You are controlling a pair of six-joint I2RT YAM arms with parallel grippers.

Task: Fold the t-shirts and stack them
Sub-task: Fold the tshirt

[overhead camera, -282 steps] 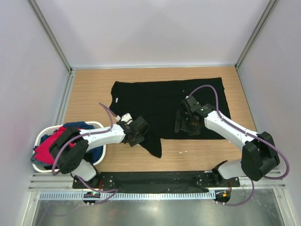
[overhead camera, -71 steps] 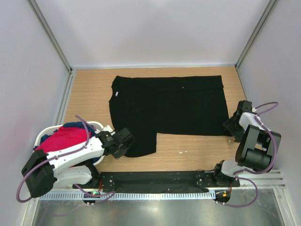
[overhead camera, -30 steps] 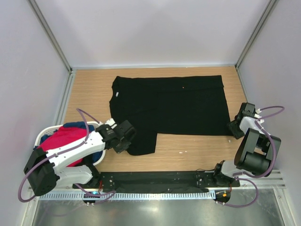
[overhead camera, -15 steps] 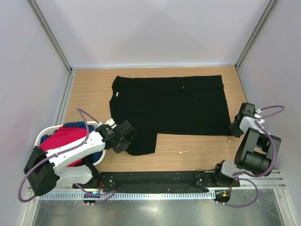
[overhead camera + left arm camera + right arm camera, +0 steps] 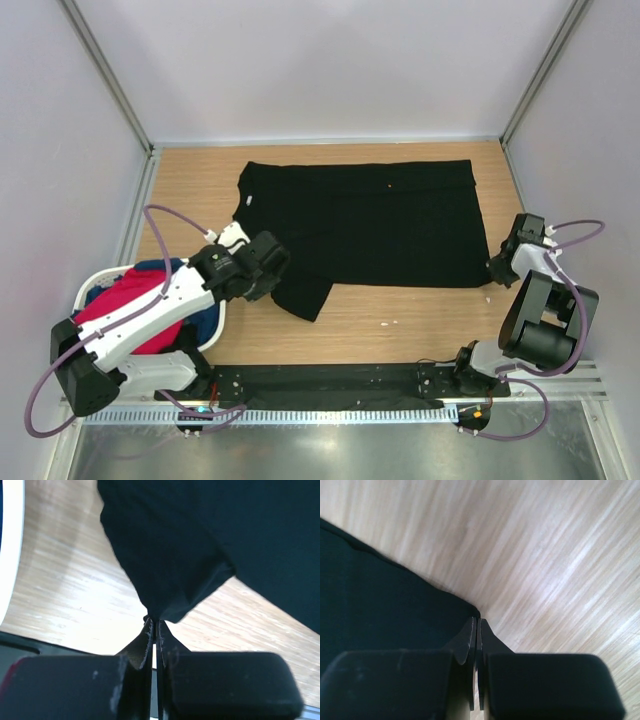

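Soft matt cloth, faintly creased: black t-shirt (image 5: 380, 215). Table (image 5: 190, 190): pale wood grain, slight sheen. Basket (image 5: 12, 555): smooth white plastic. Left gripper (image 5: 155, 626): matt black plastic, lightly scuffed.

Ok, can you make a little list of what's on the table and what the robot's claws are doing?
black t-shirt: spread flat on the wooden table
left claw: shut, pinching the shirt's near-left sleeve
right claw: shut, seemingly on the shirt's near-right corner
basket: white, near left, holding a red shirt and a blue shirt
folded yet: no
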